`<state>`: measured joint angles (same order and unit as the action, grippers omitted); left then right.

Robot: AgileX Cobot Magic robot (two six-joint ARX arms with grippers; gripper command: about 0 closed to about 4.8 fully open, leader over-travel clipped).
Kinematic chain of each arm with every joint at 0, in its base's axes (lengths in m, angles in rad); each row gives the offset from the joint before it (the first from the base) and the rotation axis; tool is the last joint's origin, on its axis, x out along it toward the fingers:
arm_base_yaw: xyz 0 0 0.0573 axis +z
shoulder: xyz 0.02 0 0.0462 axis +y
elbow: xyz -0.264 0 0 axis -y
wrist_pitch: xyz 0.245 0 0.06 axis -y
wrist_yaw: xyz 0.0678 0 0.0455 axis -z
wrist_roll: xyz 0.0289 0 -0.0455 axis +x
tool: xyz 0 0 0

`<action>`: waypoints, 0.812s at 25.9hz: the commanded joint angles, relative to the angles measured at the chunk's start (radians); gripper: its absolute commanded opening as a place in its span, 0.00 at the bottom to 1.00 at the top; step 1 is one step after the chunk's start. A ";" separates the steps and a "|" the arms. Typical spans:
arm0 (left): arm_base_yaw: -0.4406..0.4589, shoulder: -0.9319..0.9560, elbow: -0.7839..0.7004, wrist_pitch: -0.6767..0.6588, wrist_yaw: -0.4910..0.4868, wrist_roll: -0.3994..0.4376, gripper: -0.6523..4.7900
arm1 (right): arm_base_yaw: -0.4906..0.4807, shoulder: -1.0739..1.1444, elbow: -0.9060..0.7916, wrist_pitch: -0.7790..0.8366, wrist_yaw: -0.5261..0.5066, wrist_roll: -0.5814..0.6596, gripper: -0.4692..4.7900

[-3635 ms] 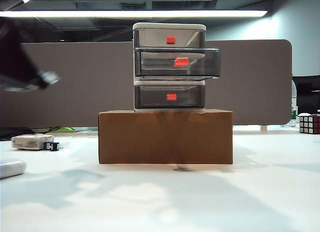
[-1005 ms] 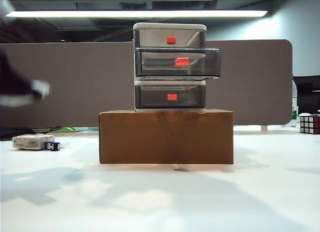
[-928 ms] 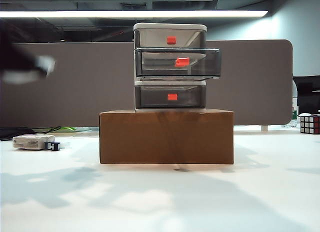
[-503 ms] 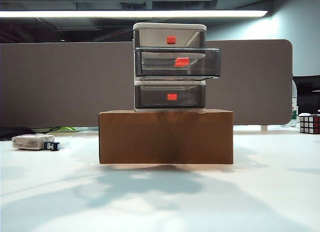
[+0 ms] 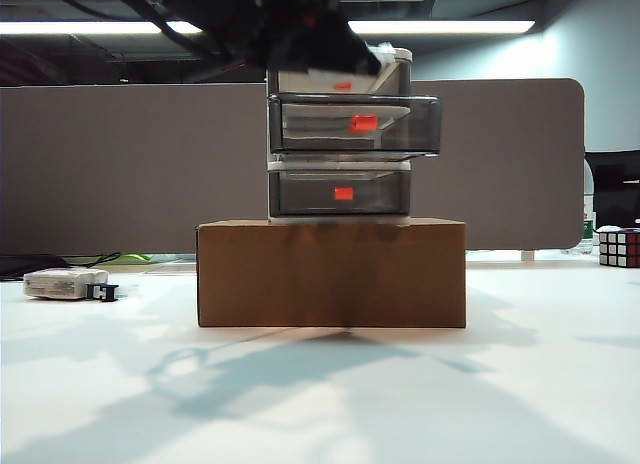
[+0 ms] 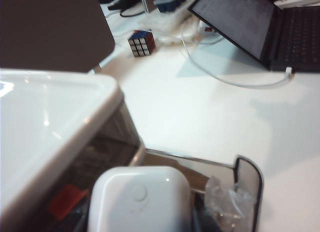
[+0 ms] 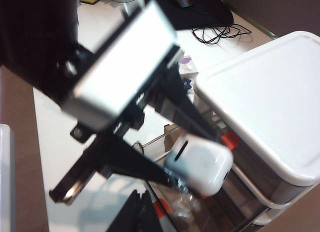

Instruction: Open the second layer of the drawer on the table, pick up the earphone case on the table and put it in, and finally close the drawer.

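Far left on the surface (image 5: 320, 404) sat the white-grey charger block (image 5: 62, 282) with its black plug, untouched and not my target. Centre: the cardboard box (image 5: 331, 273) carried the drawer (image 5: 339, 134), with the second layer (image 5: 355, 125) pulled out towards the camera, top and bottom layers shut. Rubik's cube (image 5: 618, 248) at far right, well clear.

My left tool (image 7: 192, 167) was up at the top of the unit, blurred in the exterior view. It was clamped on the earphone case (image 7: 200, 164); the right wrist view showed the case pinched between its dark fingers, just in front of the unit's white lid (image 7: 270, 97) and above the open tray. The left wrist view showed the case (image 6: 140, 199) over the tray's inside, red handle (image 6: 65, 201) beside it. Something crinkled and clear (image 6: 227, 199) was stuck on my left tool's fingertip.

Right tool (image 7: 140, 212): only dark finger stubs at the frame edge, so I couldn't tell if it was apart or together. It hung off to the side of the unit.

Risks as I judged them:
- Case looked nearer the unit's face than the front rim; release further out and it could tip out onto the box.
- Lid overhang close to the fingers; a clip could shove the unit off the box.
- Smooth case, slip possible.
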<state>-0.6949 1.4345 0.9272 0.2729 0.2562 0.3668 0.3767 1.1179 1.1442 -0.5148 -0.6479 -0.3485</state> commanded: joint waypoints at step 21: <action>-0.185 -0.298 0.004 -0.528 -0.098 -0.178 0.10 | 0.000 0.099 0.038 0.291 0.020 0.151 0.08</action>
<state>-0.8749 1.1366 0.9337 -0.1905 0.1558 0.2466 0.3763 1.1938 1.1656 -0.2573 -0.6281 -0.2382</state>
